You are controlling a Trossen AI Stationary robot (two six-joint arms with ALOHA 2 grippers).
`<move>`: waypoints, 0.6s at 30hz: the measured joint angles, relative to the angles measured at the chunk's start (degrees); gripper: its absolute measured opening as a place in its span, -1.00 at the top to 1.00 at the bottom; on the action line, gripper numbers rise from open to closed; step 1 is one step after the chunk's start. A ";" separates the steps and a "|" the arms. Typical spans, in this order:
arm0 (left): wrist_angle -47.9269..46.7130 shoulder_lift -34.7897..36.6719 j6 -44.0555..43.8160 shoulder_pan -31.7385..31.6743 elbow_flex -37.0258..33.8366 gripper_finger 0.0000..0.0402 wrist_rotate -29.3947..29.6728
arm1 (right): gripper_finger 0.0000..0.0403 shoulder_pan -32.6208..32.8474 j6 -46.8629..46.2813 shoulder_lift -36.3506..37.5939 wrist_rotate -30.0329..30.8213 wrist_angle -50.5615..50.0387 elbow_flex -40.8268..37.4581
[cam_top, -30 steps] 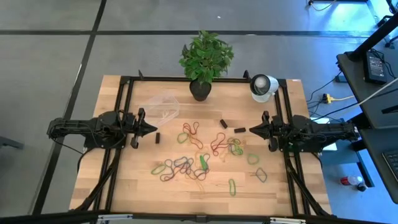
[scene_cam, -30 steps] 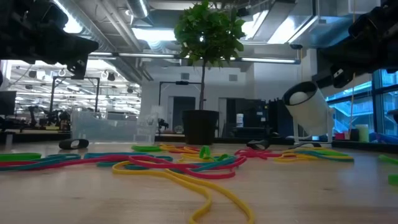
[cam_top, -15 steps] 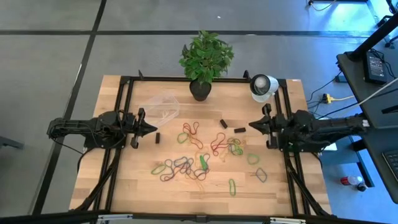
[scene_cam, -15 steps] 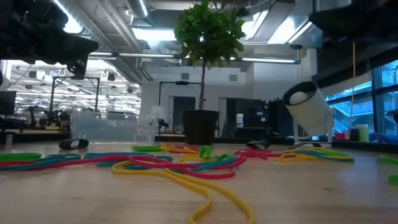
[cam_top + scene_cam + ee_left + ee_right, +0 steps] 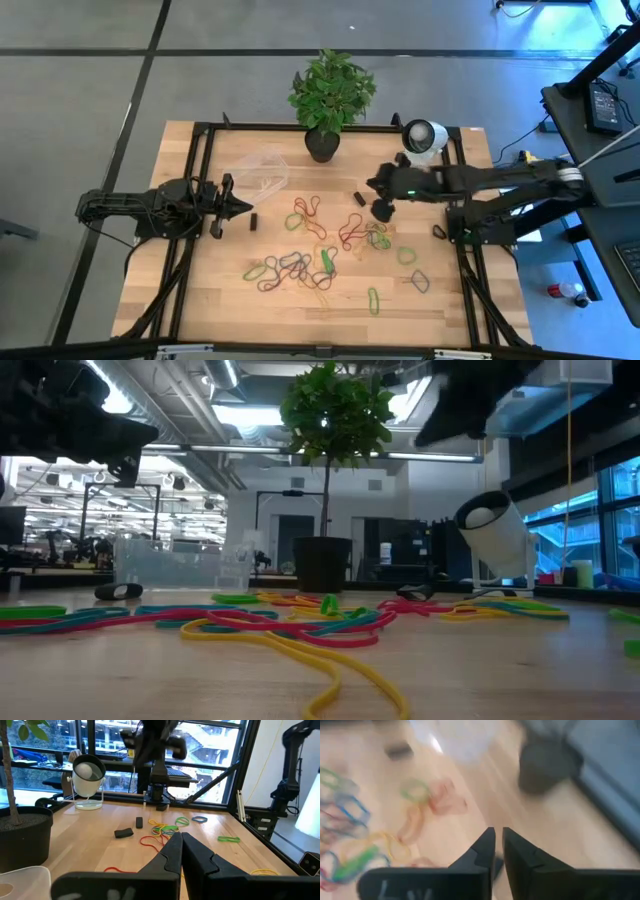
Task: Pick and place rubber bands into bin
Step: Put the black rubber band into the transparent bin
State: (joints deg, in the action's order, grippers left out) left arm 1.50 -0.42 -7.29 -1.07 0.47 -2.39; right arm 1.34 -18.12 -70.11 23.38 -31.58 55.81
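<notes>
High view: right claw has swung over the table behind the rubber bands

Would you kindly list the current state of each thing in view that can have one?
Left gripper: shut, empty, waiting at the table's left side.
Right gripper: fingers slightly apart, empty, extended over the table.
Clear plastic bowl-like bin: upright, no bands visible inside.
Coloured rubber bands: scattered loose on the wooden table.
Green plant in black pot: upright.
White round camera-like object: standing at the table's edge.
</notes>
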 joint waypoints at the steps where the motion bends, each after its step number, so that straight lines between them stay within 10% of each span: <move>1: -0.02 0.02 0.00 -0.01 0.00 0.99 0.00 | 0.74 -0.39 -2.22 -2.59 -0.07 -3.27 1.70; 18: 0.00 0.01 0.00 -0.01 0.00 0.99 -0.01 | -0.24 -10.67 -13.13 -32.30 -7.35 -3.00 4.52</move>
State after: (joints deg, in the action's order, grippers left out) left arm 1.50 -0.41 -7.29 -1.08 0.47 -2.39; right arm -9.33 -31.25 -102.41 16.03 -34.58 60.34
